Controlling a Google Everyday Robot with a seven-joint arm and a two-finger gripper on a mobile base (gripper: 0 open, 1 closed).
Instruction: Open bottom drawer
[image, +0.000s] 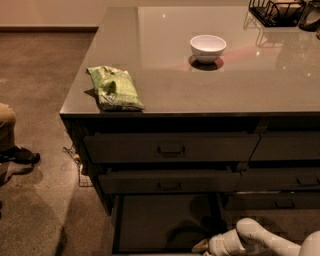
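Note:
The bottom drawer (160, 220) of the left stack stands pulled out toward me, and its dark inside shows below the two taller drawer fronts. Its front panel and handle lie at or below the picture's lower edge and are hidden. My gripper (201, 246) is at the bottom edge, at the drawer's front right part, on the end of my white arm (260, 240), which comes in from the lower right.
The middle drawer (170, 181) juts out slightly and the top drawer (171, 148) is shut. A green snack bag (114, 88), a white bowl (208, 48) and a wire rack (277, 11) sit on the counter. The right-hand drawers (285, 146) are alongside. A person's shoe (20, 156) is at the left.

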